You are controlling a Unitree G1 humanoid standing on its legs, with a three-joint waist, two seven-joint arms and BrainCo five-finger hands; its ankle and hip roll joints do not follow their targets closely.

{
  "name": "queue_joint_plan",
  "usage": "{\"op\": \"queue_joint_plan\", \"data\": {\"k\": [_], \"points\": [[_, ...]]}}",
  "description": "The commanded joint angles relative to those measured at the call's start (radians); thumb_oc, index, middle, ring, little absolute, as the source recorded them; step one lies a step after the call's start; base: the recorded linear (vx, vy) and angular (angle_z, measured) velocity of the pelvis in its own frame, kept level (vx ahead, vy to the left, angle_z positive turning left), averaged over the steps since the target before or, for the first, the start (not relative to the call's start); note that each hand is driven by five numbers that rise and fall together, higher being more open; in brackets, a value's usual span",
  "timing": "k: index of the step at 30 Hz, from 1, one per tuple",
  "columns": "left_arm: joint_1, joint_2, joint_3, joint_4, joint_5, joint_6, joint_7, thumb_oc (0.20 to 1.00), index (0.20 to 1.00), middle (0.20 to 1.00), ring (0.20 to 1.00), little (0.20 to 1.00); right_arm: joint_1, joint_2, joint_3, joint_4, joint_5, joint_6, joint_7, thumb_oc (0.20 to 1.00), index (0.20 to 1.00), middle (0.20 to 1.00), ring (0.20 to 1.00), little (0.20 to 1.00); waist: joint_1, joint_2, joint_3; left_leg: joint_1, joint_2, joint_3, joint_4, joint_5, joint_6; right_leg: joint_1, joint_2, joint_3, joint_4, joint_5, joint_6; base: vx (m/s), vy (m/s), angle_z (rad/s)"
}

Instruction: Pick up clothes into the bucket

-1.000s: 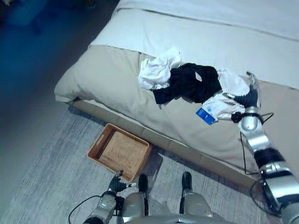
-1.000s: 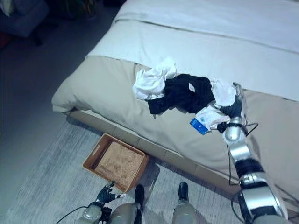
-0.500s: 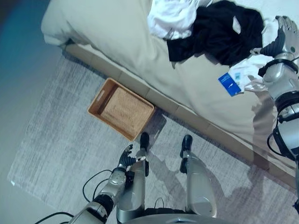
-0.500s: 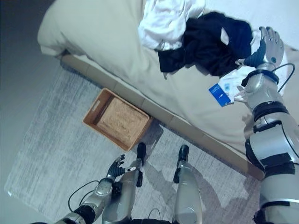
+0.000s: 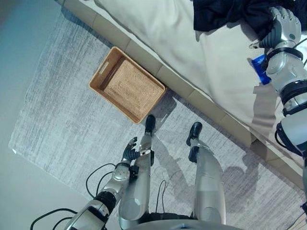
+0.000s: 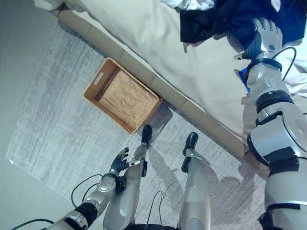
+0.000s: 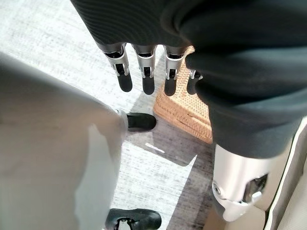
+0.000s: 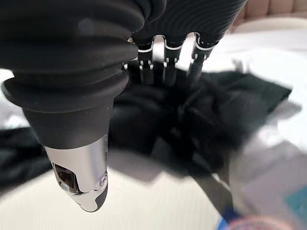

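Right hand reached out, arm extended, fingers seemingly straight, not clearly curled. Left hand hung low, fingers relaxed, spread.

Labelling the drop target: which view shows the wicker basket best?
The left eye view: the whole basket shows, rim and woven bottom, on the rug beside the bed. The right eye view shows it equally whole. The left wrist view catches just a corner past the left robot hand.

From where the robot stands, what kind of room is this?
Most likely a bedroom. A bed with pale covers has dark clothes lying on it, a grey rug covers the floor beside it, and a woven basket sits on the rug by the bed's edge.
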Motion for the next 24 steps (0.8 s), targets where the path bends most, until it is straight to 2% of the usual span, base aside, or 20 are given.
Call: {"op": "queue_joint_plan", "data": {"k": [1,5,6,7,8,9,11,20,21,22,23,24], "points": [[0.0,-0.011,-0.064,-0.059,-0.045,-0.021,0.013,1.0,1.0,1.0,1.0,1.0,-0.131,-0.067,0.081,0.019,0.0,0.013,-0.016,1.0,1.0,1.0,1.0,1.0,0.024,0.003,0.004,-0.038,-0.018,0.028,0.092,-0.056,0.011,0.027,0.016,0.04,0.006,-0.017,0.052,0.01,0.01,0.04],[-0.002,-0.005,-0.073,-0.098,-0.054,-0.026,0.021,1.0,1.0,1.0,1.0,1.0,-0.172,-0.067,0.096,0.011,0.007,0.012,-0.047,1.0,1.0,1.0,1.0,1.0,0.035,0.014,0.004,-0.077,-0.018,0.028,0.094,-0.054,0.014,-0.022,0.016,0.044,0.009,-0.015,0.054,0.02,-0.001,0.0],[0.006,-0.008,-0.084,-0.105,-0.058,-0.026,0.022,1.0,1.0,1.0,1.0,1.0,-0.195,-0.064,0.099,0.011,0.027,0.01,-0.057,1.0,1.0,1.0,1.0,1.0,0.037,0.019,0.004,-0.067,-0.021,0.026,0.094,-0.082,0.011,-0.023,0.011,0.055,0.026,-0.049,0.064,0.0,0.0,0.0],[-0.006,-0.006,-0.085,-0.105,-0.063,-0.026,0.024,1.0,1.0,1.0,1.0,1.0,-0.231,-0.064,0.098,0.013,0.047,0.009,-0.063,1.0,1.0,1.0,1.0,1.0,0.042,0.024,0.004,-0.101,-0.021,0.026,0.09,-0.051,0.014,-0.054,0.012,0.049,0.015,-0.015,0.057,0.09,-0.016,0.02],[0.002,-0.006,-0.088,-0.105,-0.069,-0.024,0.028,1.0,1.0,1.0,1.0,1.0,-0.248,-0.057,0.105,0.009,0.068,0.008,-0.059,0.523,0.523,0.523,0.523,0.523,0.04,0.021,0.004,-0.085,-0.021,0.028,0.091,-0.079,0.011,-0.046,0.011,0.06,0.029,-0.049,0.065,0.0,0.0,0.0],[0.002,-0.007,-0.088,-0.103,-0.074,-0.024,0.029,1.0,1.0,1.0,1.0,1.0,-0.27,-0.048,0.102,0.007,0.098,0.005,-0.063,0.347,0.347,0.347,0.347,0.347,0.04,0.019,0.004,-0.093,-0.021,0.029,0.09,-0.078,0.01,-0.057,0.011,0.064,0.03,-0.048,0.065,0.1,-0.012,0.04],[-0.002,-0.009,-0.096,-0.106,-0.077,-0.021,0.032,1.0,1.0,1.0,1.0,1.0,-0.301,-0.048,0.113,0.013,0.127,0.004,-0.062,0.2,0.2,0.2,0.2,0.2,0.042,0.018,0.004,-0.104,-0.023,0.029,0.089,-0.077,0.01,-0.071,0.009,0.066,0.031,-0.048,0.065,0.0,0.0,0.0],[-0.012,-0.008,-0.108,-0.121,-0.088,-0.02,0.042,1.0,1.0,1.0,1.0,1.0,-0.365,-0.069,0.109,-0.003,0.26,-0.02,-0.066,0.2,0.2,0.2,0.2,0.2,0.041,0.006,0.004,-0.127,-0.032,0.027,0.095,-0.077,0.007,-0.089,0.003,0.068,0.041,-0.054,0.066,0.0,0.0,0.0],[-0.015,-0.008,-0.104,-0.114,-0.088,-0.022,0.044,1.0,1.0,1.0,1.0,1.0,-0.359,-0.068,0.106,-0.014,0.273,-0.027,-0.063,0.479,0.479,0.479,0.479,0.479,0.038,0.001,0.004,-0.125,-0.033,0.027,0.103,-0.08,0.006,-0.084,0.003,0.068,0.043,-0.054,0.066,0.0,-0.008,0.03],[-0.016,-0.009,-0.1,-0.111,-0.088,-0.021,0.046,1.0,1.0,1.0,1.0,1.0,-0.353,-0.068,0.103,-0.022,0.279,-0.032,-0.062,0.576,0.576,0.576,0.576,0.576,0.035,-0.005,0.004,-0.124,-0.035,0.026,0.11,-0.082,0.005,-0.082,0.003,0.066,0.045,-0.055,0.065,0.0,-0.014,0.05],[-0.017,-0.008,-0.093,-0.109,-0.089,-0.023,0.049,1.0,1.0,1.0,1.0,1.0,-0.339,-0.068,0.098,-0.045,0.291,-0.04,-0.059,1.0,1.0,1.0,1.0,1.0,0.031,-0.013,0.004,-0.122,-0.035,0.025,0.117,-0.087,0.004,-0.078,0.002,0.066,0.045,-0.055,0.065,0.0,-0.015,0.06],[-0.016,-0.005,-0.087,-0.104,-0.085,-0.023,0.051,1.0,1.0,1.0,1.0,1.0,-0.325,-0.07,0.103,-0.07,0.291,-0.048,-0.046,1.0,1.0,1.0,1.0,1.0,0.028,-0.019,0.004,-0.119,-0.036,0.026,0.122,-0.09,0.004,-0.072,0.002,0.066,0.045,-0.055,0.064,-0.01,-0.019,0.07]]}}
